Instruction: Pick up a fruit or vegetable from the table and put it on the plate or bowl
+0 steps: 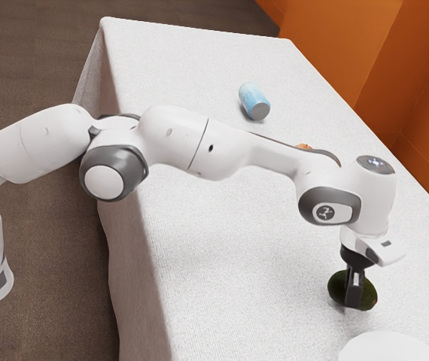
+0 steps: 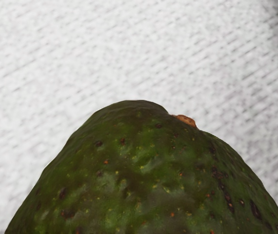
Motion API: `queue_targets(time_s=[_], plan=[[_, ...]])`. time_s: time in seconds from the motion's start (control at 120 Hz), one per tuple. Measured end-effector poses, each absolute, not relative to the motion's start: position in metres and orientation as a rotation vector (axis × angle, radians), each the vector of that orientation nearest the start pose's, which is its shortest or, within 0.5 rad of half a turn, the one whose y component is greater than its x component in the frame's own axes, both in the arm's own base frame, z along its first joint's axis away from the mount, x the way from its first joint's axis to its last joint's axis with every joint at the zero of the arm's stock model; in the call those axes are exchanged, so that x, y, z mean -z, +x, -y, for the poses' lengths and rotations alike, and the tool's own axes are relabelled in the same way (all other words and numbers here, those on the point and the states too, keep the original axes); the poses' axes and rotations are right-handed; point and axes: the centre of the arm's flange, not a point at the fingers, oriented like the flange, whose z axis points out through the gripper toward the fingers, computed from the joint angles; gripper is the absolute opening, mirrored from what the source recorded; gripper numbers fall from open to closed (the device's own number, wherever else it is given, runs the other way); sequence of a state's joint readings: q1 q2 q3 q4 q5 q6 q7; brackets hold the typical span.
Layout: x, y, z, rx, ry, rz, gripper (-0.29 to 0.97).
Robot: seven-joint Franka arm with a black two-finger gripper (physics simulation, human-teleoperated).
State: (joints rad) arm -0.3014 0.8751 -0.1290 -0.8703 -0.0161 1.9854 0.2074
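— Orange walls [image 1: 335, 37] and a brown floor [image 1: 26, 60] surround it. What is the table [image 1: 222, 248] like?

— It is a long block draped in white cloth with a fine woven grain, its edges softly rounded.

— And what lies on it?

— A pale blue can [image 1: 254, 101], a smooth cylinder, lies on its side toward the far edge. Something small and orange [image 1: 302, 146] peeks out behind the arm, too hidden to name. A plain white plate [image 1: 387, 347] sits at the near corner on the exterior view's right, with nothing on the part that shows.

— Where is the fruit?

— The avocado [image 1: 369, 295] is near that same corner, just beside the plate and not on it. In the wrist view the avocado [image 2: 144, 180] has dark green, pebbled skin flecked with brown and a small tan stem nub, tapering toward that end.

— And the end effector [image 1: 354, 293]?

— It is black, points straight down and sits over the avocado. Whether it is clamped on the fruit or merely set around it cannot be told.
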Motion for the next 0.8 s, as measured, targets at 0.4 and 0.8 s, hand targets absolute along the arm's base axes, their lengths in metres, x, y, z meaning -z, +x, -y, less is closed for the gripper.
queue_targets(time_s=[0.4,0.8], plan=[[-0.507,0.726,0.291,0.559,-3.031,-0.925,0.26],[-0.531,0.652,0.433,0.649,-2.966,-1.235,0.26]])
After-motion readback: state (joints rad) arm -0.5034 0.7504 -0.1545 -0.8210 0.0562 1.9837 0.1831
